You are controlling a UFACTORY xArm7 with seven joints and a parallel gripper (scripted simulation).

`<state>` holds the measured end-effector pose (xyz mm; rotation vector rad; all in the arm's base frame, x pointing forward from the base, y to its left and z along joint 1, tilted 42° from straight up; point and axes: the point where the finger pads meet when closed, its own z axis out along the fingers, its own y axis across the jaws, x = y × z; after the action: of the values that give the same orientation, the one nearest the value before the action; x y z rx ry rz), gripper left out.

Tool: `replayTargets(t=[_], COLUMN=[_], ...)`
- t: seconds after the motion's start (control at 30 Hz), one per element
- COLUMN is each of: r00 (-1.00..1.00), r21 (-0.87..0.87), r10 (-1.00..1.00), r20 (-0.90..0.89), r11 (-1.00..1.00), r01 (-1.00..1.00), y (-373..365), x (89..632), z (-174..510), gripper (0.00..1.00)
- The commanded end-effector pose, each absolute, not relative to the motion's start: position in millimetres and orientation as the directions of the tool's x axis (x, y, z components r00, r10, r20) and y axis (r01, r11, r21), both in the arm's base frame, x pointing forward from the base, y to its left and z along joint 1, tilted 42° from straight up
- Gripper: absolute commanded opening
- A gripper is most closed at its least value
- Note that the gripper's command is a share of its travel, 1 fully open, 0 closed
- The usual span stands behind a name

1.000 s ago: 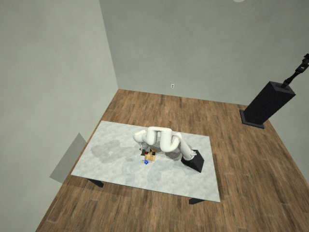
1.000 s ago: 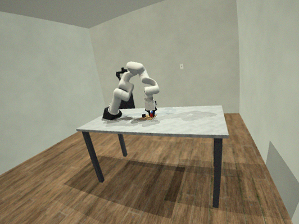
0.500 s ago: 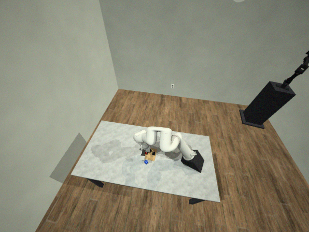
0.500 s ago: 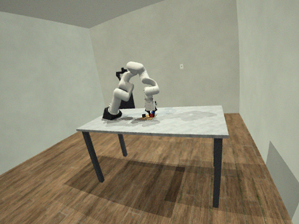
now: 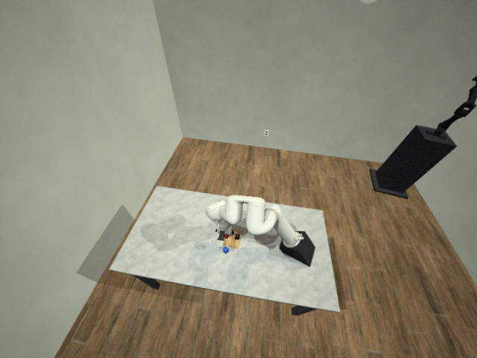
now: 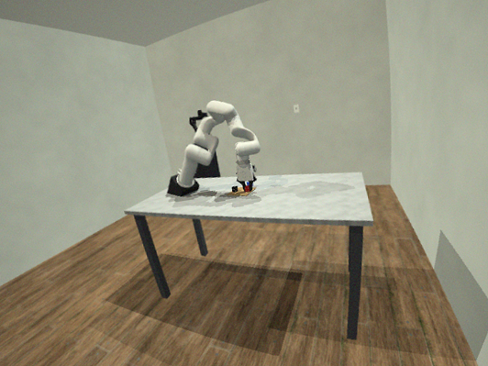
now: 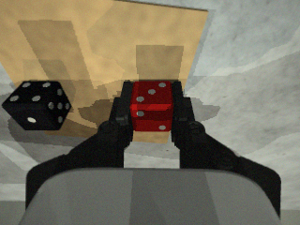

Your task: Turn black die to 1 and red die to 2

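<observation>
My gripper (image 7: pixel 152 95) (image 5: pixel 225 233) (image 6: pixel 247 186) is shut on the red die (image 7: pixel 151 104) (image 5: pixel 225 235) (image 6: pixel 248 188) and holds it low over the near edge of the tan mat (image 7: pixel 103 42) (image 5: pixel 231 242) (image 6: pixel 236 193). In the wrist view the die's upper face shows three pips and its lower face two. The black die (image 7: pixel 37 104) (image 5: pixel 237 234) (image 6: pixel 234 188) sits at the mat's left edge in the wrist view, flat on one face, fully on the mat. The blue die (image 5: pixel 225 250) lies on the table just off the mat.
The white marbled table (image 5: pixel 162 239) (image 6: pixel 314 202) carries the arm's black base (image 5: pixel 298 250) (image 6: pixel 180 188) to the right of the mat. A dark pedestal (image 5: pixel 412 162) stands on the floor at the far right.
</observation>
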<state>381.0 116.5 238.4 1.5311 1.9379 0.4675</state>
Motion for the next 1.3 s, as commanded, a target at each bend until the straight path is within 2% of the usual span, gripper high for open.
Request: replayTargets(t=[0.0,0.63,0.67,0.73,0.77,0.9,0.93,1.0,1.03,1.1,1.13,1.27], r00=[-0.138,-0.138,-0.138,-0.138,-0.138,-0.138,-0.138,-0.138,-0.138,-0.138,-0.138,-0.138], r21=[0.619,0.619,0.619,0.619,0.619,0.619,0.619,0.619,0.619,0.619,0.619,0.619], r10=[0.959,0.959,0.959,0.959,0.959,0.959,0.959,0.959,0.959,0.959,0.959,0.959], r20=[-0.248,-0.248,-0.248,-0.248,-0.248,-0.248,-0.248,-0.248,-0.248,-0.248,-0.248,-0.248], r11=[0.266,0.266,0.266,0.266,0.266,0.266,0.266,0.266,0.266,0.266,0.266,0.266], r01=[0.739,0.739,0.739,0.739,0.739,0.739,0.739,0.739,0.739,0.739,0.739,0.739], y=[116.8,116.8,116.8,116.8,116.8,116.8,116.8,116.8,116.8,116.8,116.8,116.8], x=[381.2,381.2,381.2,381.2,381.2,381.2,381.2,381.2,381.2,381.2,381.2,381.2], z=[239.3,239.3,239.3,239.3,239.3,239.3,239.3,239.3,239.3,239.3,239.3,239.3], gripper=[0.27,0.27,0.31,0.31,0.35,0.35,0.39,0.39,0.43,0.43,0.47,0.47])
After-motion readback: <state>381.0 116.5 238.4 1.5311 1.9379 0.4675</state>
